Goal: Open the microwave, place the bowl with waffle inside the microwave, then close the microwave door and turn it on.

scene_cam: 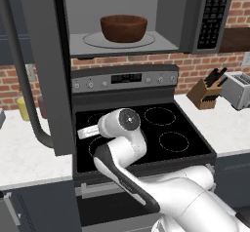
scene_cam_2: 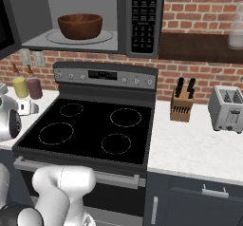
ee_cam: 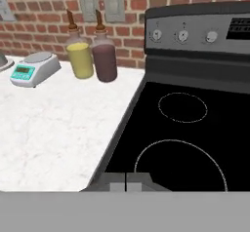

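from the left, we saw the microwave door (scene_cam: pixel 41 65) swung wide open at nine o'clock of the microwave (scene_cam: pixel 195 16). the bowl (scene_cam: pixel 123 28) sat inside on the glass turntable (scene_cam: pixel 93 40); whether the waffle lay in it we could not tell. below, our arm bent low over the stove (scene_cam: pixel 166 128). the gripper (ee_cam: pixel 126 186) hung over the stove's left edge, its two tips pressed together and holding nothing. at ten o'clock of it stood a yellow bottle (ee_cam: pixel 81 55) and a mauve bottle (ee_cam: pixel 104 55), a small scale (ee_cam: pixel 34 67) beside them. far right stood a knife block (scene_cam_2: pixel 182 105) and a toaster (scene_cam_2: pixel 229 108)
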Robot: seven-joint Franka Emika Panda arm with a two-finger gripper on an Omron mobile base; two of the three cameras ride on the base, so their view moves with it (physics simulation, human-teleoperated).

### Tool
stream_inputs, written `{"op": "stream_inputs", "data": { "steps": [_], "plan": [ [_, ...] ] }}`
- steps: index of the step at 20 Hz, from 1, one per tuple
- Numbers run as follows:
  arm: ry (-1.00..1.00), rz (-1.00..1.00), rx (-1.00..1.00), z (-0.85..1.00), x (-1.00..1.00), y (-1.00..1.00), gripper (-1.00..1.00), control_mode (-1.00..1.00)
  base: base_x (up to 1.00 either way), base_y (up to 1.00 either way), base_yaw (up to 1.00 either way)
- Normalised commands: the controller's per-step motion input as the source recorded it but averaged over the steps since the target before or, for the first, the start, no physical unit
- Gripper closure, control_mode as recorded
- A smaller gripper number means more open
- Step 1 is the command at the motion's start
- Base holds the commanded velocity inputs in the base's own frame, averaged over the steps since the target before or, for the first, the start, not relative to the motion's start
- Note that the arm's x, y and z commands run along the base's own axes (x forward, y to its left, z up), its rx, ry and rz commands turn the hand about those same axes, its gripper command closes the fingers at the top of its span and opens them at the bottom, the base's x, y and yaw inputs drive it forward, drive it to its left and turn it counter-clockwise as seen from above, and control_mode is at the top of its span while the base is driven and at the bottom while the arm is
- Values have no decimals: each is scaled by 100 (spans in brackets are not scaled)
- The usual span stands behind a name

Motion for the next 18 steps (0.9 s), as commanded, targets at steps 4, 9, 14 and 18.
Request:
{"op": "stream_inputs", "data": {
  "steps": [4,9,14,18],
  "plan": [
    [-19,1,-22,7,-3,36,100,-100,0,0,0],
    [-14,0,-29,19,-15,56,100,-100,0,0,0],
    [-12,-1,-32,22,-13,55,100,-100,0,0,0],
    [-9,-2,-29,14,-8,54,100,-100,0,0,0]
  ]
}}
